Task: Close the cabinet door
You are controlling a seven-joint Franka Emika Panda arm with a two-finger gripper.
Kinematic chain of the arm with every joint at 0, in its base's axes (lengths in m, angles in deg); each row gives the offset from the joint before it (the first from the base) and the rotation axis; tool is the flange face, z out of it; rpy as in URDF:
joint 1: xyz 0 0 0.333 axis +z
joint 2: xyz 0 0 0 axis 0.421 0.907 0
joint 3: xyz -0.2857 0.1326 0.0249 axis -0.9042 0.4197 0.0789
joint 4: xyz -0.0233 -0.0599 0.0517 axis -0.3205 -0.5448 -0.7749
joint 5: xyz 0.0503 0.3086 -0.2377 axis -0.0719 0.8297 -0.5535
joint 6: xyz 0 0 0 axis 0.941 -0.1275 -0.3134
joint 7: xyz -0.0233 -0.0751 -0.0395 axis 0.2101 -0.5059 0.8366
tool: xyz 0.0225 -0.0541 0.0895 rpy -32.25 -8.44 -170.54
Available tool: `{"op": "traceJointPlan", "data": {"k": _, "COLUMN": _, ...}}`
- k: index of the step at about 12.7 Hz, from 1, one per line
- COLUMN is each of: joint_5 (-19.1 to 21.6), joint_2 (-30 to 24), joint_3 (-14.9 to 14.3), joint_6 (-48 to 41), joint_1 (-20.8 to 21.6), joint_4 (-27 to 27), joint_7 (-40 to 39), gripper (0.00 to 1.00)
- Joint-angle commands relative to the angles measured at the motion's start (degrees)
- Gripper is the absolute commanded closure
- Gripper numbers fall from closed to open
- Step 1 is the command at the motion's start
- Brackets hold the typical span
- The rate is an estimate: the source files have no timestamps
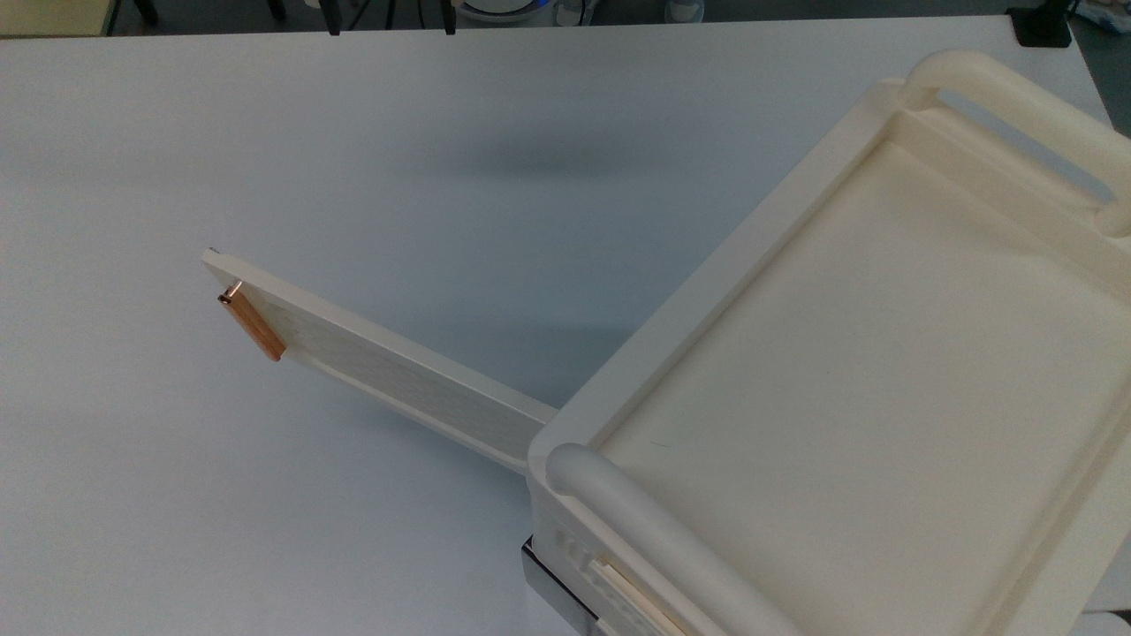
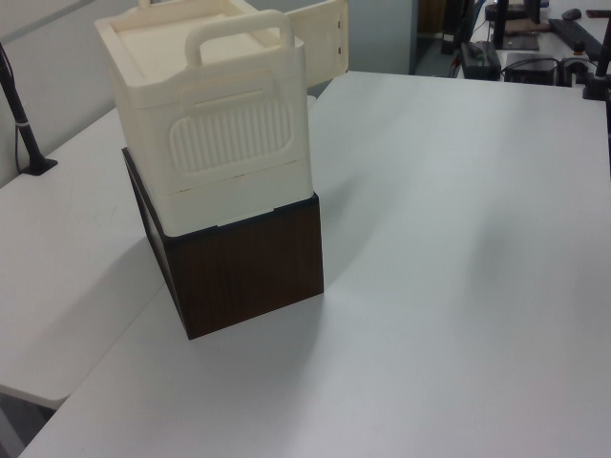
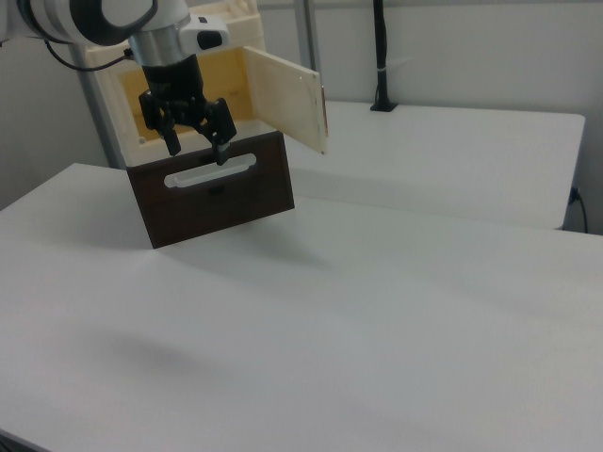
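Cabinet door (image 1: 389,367): swung wide open from the cabinet (image 1: 848,353), copper handle (image 1: 253,325) at its free end.
Cabinet: atop a dark box (image 2: 243,262), near the surface's (image 3: 396,311) corner.
End effector (image 3: 196,149): fingers apart, empty, before the open cabinet.

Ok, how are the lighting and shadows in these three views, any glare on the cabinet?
Top view: bluish cast, soft shadow on the table, no glare on the cabinet or the cabinet door. Left view: even light, soft shadow to the dark wooden box's right. Right view: the gripper looks dark against the lit interior, faint table shadows.
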Motion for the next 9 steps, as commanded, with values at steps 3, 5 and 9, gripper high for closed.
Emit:
{"op": "traceJointPlan", "data": {"k": 3, "joint_5": -0.56, "joint_2": -1.31, "joint_3": -0.42, "joint_6": 0.9, "joint_1": 0.97, "joint_4": -1.87, "joint_7": -0.72, "gripper": 0.0}}
{"op": "traceJointPlan", "data": {"k": 5, "joint_5": -0.56, "joint_2": -1.31, "joint_3": -0.42, "joint_6": 0.91, "joint_1": 0.97, "joint_4": -1.87, "joint_7": -0.81, "gripper": 0.0}}
{"op": "traceJointPlan", "data": {"k": 9, "joint_5": -0.73, "joint_2": -0.78, "joint_3": -0.16, "joint_6": 1.6, "joint_1": 1.05, "joint_4": -1.87, "joint_7": -0.89, "gripper": 0.0}}
